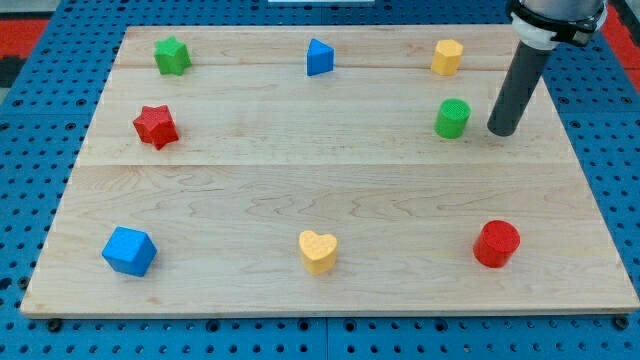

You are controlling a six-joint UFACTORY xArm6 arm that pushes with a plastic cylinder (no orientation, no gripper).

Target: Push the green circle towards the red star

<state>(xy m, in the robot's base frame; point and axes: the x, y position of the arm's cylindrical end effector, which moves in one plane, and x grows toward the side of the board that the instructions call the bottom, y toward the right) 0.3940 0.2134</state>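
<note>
The green circle [452,118] stands on the wooden board [330,190] at the view's upper right. The red star [155,126] lies far across the board at the view's left, at about the same height. My tip [501,131] rests on the board just to the right of the green circle, with a small gap between them. The dark rod rises from the tip towards the view's top right corner.
A green star [172,55], a blue triangle [318,58] and a yellow hexagon [447,57] line the top of the board. A blue cube [129,250], a yellow heart [318,251] and a red cylinder [496,244] line the bottom.
</note>
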